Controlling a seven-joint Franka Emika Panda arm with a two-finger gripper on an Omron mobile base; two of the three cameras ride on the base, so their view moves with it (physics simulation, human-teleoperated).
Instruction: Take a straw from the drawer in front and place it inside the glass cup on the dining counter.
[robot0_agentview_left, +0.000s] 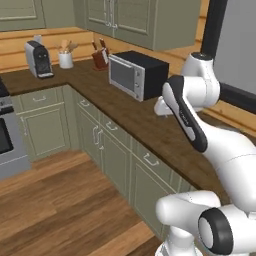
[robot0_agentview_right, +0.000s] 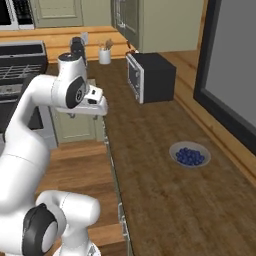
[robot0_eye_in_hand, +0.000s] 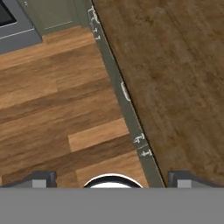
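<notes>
Plainly shut: the drawer (robot0_agentview_left: 150, 163), flat sage-green front flush with the cabinet run, right of centre in the left base view, just under the lip of the worktop (robot0_agentview_left: 145, 127). One small silver bar handle (robot0_agentview_left: 150, 159) across its face. More green fronts of the same kind further up and left along the same run, all closed; cannot tell what lies inside any of them.

In the hand view, looking steeply down on that cabinet edge: a thin green strip slanting from top centre to lower right, with small silver handles along it, brown worktop to its right and plank floor (robot0_eye_in_hand: 57, 109) to its left.

Gripper (robot0_eye_in_hand: 113, 180) wide open and holding nothing, its two dark fingertips (robot0_eye_in_hand: 42, 179) far apart at the bottom left and bottom right corners of the hand view, one over the floor side and the other over the worktop side, touching neither.

Further out on the worktop: a black microwave (robot0_agentview_left: 139, 75) at upper centre of the left base view, a knife block (robot0_agentview_left: 101, 58) just behind it, a white utensil pot (robot0_agentview_left: 65, 59) and a coffee machine (robot0_agentview_left: 39, 59) at upper left. A stove (robot0_agentview_left: 7, 135) at the left edge. A shallow bowl of blueberries (robot0_agentview_right: 189, 155) right of centre in the right base view, well apart from the microwave.
</notes>
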